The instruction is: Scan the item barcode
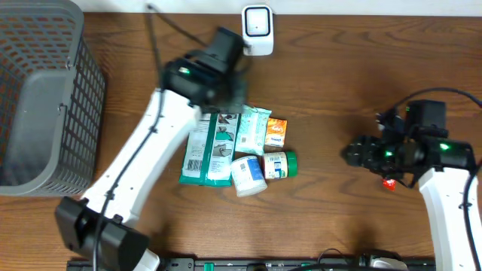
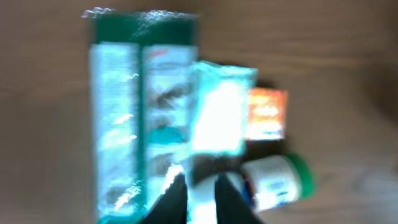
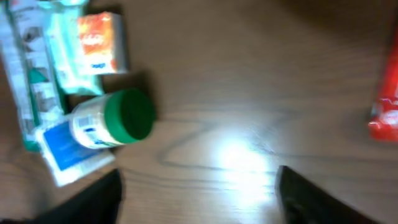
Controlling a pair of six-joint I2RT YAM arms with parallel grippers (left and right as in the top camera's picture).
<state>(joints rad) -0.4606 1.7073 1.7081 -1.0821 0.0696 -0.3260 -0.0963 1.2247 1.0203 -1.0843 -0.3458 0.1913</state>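
Only the overhead view takes in the whole table [image 1: 331,90]: a grey mesh basket [image 1: 83,98] at the left edge, a white scanner [image 1: 257,30] at the far edge, and the items clustered at the centre; these are a green pouch [image 1: 207,150], a pale teal packet [image 1: 252,129] just beside it, a small orange box [image 1: 276,132], a bottle with a green cap [image 1: 279,164] lying on its side, and a white bottle with a blue label [image 1: 248,175].

The left wrist view is blurred but shows what the overhead hides; the left gripper [image 2: 202,202] hangs over the near end of the pale teal packet, its dark fingers [image 2: 174,202] standing close together with something pale between them; they do not pinch the packet.

The right wrist view shows the right gripper [image 3: 199,199] with its fingers [image 3: 99,199] spread wide over bare wood, holding nothing; a red thing [image 3: 385,112] lies at its right edge, and the bottle's green cap faces the camera.

Every label is too blurred to read; only colours show.

The left arm reaches diagonally from the near-left corner, its wrist between the scanner and the cluster; the right arm bends in from the right, its claw pointing towards the items and well apart from them.
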